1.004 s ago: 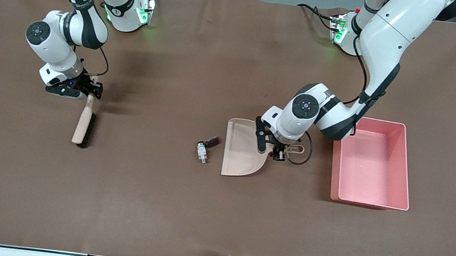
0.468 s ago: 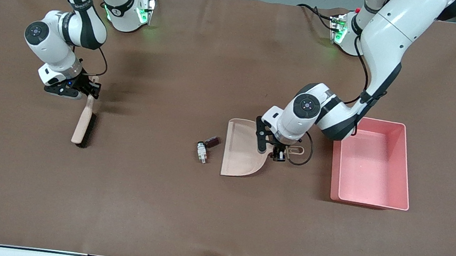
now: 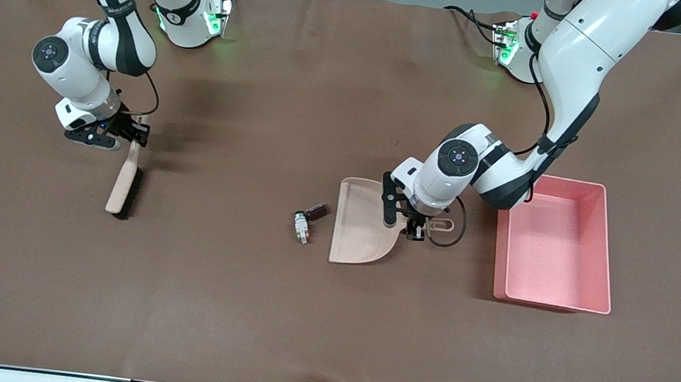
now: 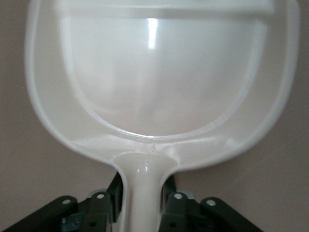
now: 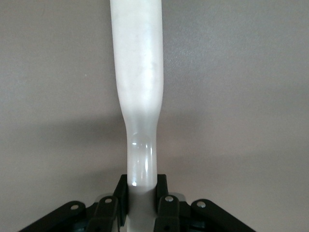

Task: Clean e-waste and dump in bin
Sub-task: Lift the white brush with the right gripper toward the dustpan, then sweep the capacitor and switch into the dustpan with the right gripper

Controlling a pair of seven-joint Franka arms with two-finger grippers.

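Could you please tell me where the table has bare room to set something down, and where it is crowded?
Bare cloth lies between the brush held by the right gripper and the two small parts, and nearer the camera than everything. Crowded: parts, dustpan held by the left gripper, and pink bin sit close together.

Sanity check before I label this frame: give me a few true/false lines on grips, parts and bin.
1. The left gripper is shut on the dustpan handle. True.
2. The two small parts lie in the dustpan. False: they lie on the table beside its open edge.
3. The right gripper holds the brush by its handle. True.
4. The pink bin holds the parts. False: nothing shows in it.
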